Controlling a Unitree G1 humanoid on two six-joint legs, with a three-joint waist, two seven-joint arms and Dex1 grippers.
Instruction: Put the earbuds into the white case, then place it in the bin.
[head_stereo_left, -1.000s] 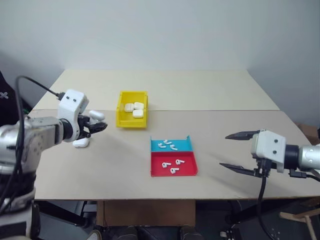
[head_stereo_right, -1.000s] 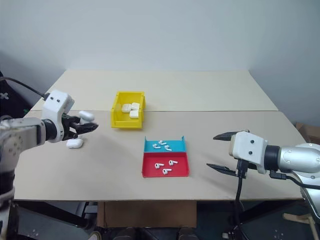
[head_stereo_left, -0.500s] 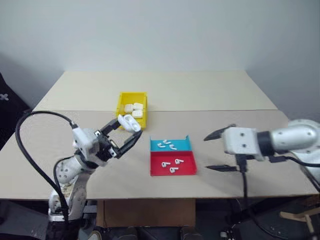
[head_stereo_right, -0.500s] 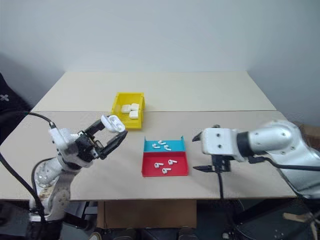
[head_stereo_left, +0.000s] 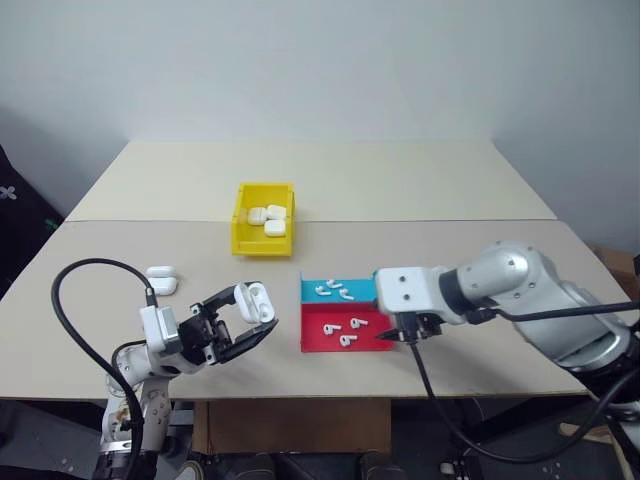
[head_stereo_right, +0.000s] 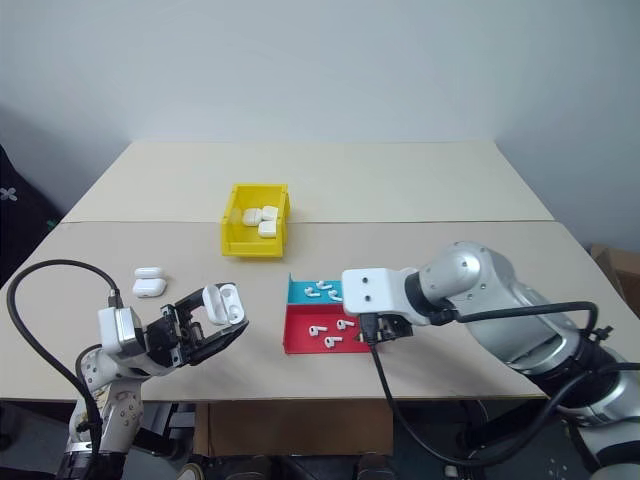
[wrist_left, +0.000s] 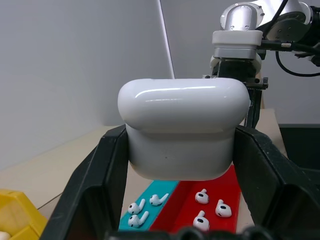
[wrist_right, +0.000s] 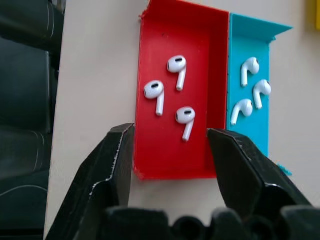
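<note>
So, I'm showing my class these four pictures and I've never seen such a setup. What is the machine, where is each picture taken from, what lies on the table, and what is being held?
It is a two-armed robot. Two pictures look down from its head; the other two come from cameras on its wrists.

On the table stand a yellow bin with white cases inside, a flat blue-and-red tray with six tiny earbuds, and a spare case.

The left gripper is shut on a white case with its lid open; the left wrist view shows that case up close.

The right gripper is open and hovers over the tray's red half, probably about to pick an earbud.
</note>
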